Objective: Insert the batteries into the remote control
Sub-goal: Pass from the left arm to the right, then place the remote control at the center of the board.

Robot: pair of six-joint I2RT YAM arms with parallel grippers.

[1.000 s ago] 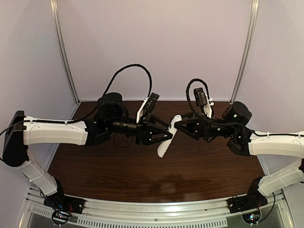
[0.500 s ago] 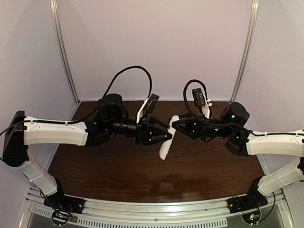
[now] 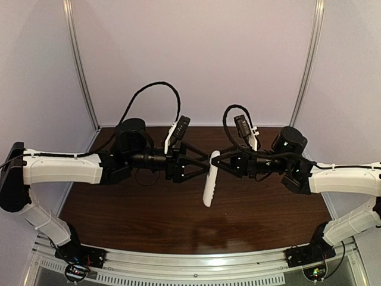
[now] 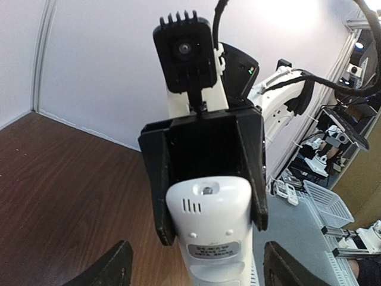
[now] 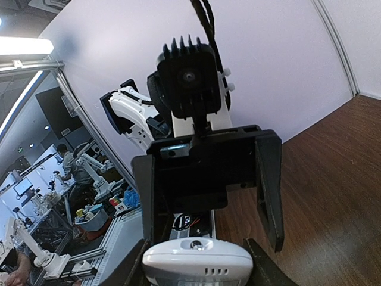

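Pinching one end of the slim white remote control [image 3: 209, 179] are the right fingers [image 4: 156, 190]; left fingers [image 4: 110, 268] spread.

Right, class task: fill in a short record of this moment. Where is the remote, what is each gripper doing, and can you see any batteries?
remote control: in the air above the table, between the two arms, its long end hanging down
right gripper: shut on the remote's upper end
left gripper: open, jaws spread wide, facing the remote
remote's side toward the left wrist camera: the one with a label
batteries: none in view
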